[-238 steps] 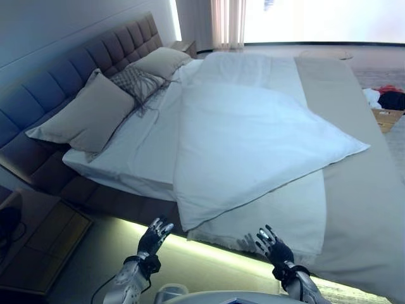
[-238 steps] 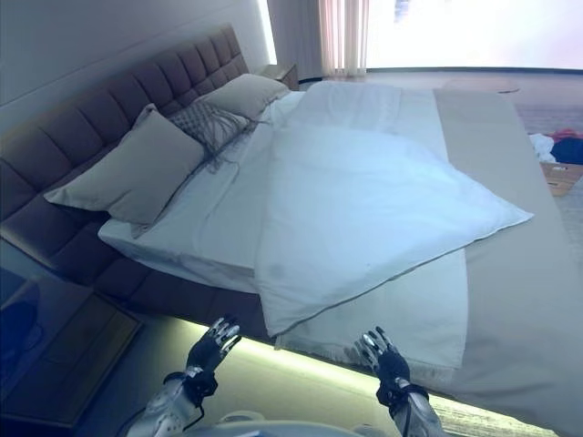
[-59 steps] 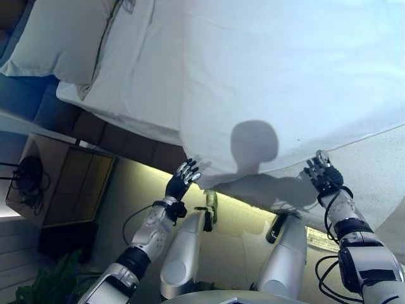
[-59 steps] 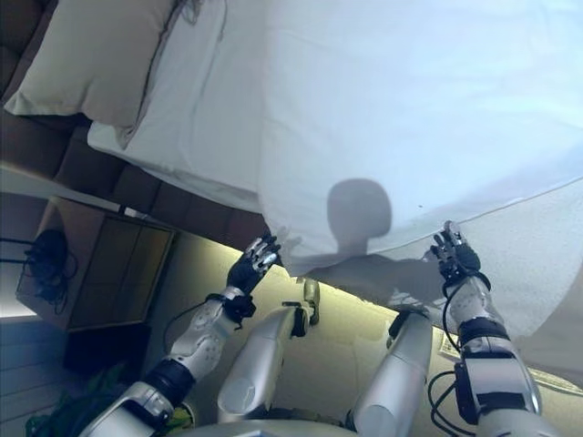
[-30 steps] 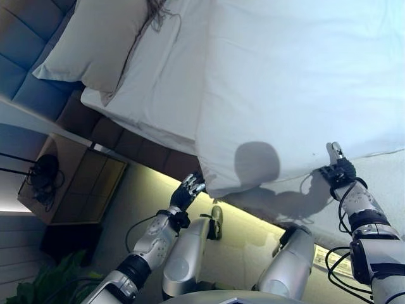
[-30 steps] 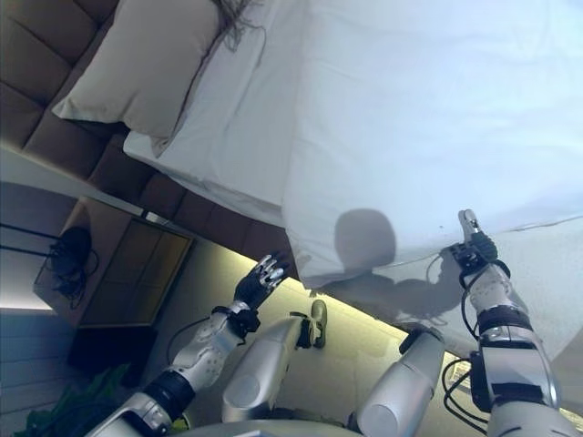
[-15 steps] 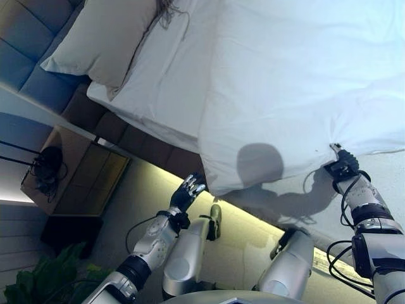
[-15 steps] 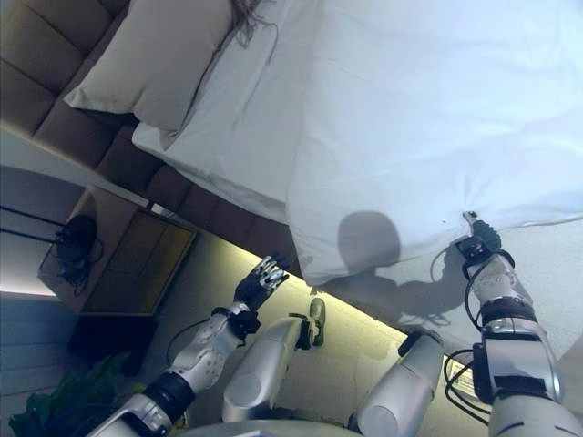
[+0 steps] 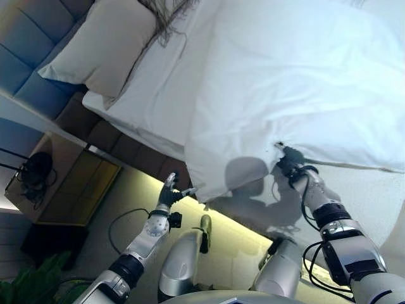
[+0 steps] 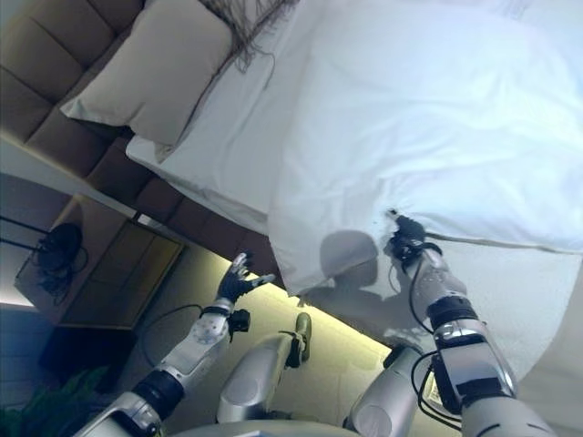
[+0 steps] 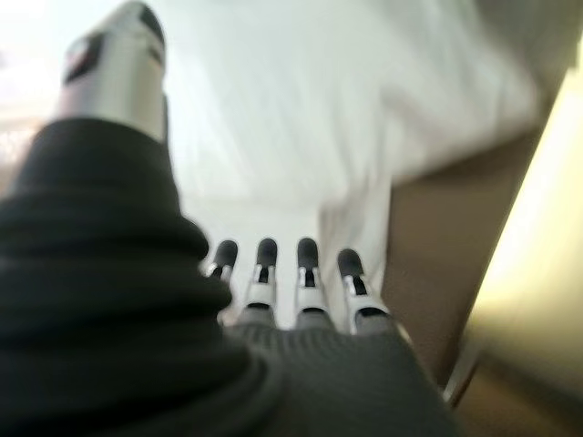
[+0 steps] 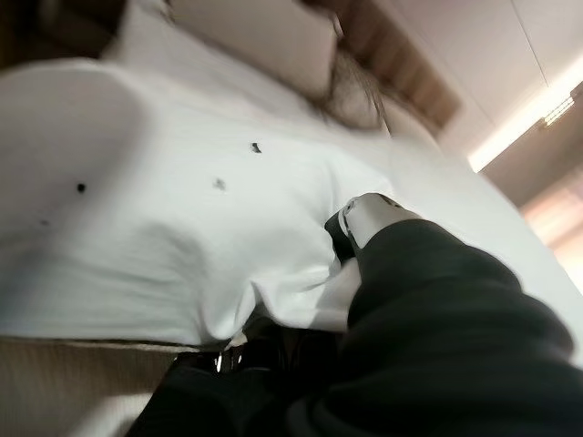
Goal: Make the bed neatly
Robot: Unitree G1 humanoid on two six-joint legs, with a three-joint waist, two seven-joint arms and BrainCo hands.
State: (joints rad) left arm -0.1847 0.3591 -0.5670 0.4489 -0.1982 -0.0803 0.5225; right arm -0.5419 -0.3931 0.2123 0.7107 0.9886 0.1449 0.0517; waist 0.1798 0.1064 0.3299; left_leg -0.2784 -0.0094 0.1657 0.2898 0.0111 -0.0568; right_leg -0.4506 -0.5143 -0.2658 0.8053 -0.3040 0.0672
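Note:
A white duvet [image 9: 304, 82] lies crooked over the bed, with its near edge hanging past the mattress side. My right hand [image 9: 289, 159] is at that near edge, its fingers curled into a bunched fold of the duvet; the right wrist view shows the cloth [image 12: 182, 228] gathered against the hand. My left hand [image 9: 171, 193] is open and empty, held in the air beside the bed just left of the duvet's hanging corner [image 9: 202, 187]. The left wrist view shows its straight fingers [image 11: 287, 273] pointing at the white cloth.
A beige pillow [image 9: 101, 44] and a patterned cushion [image 9: 168, 12] lie against the padded headboard [image 9: 25, 57]. The white sheet [image 9: 158, 95] shows left of the duvet. A nightstand [image 9: 69, 183] with a dark object [image 9: 28, 168] stands at the left. A textured throw [image 9: 373, 202] lies at the right.
My right hand has closed on the duvet's edge and pulled it left, bunching the cloth. My left hand has drifted a little left and down. The camera has shifted.

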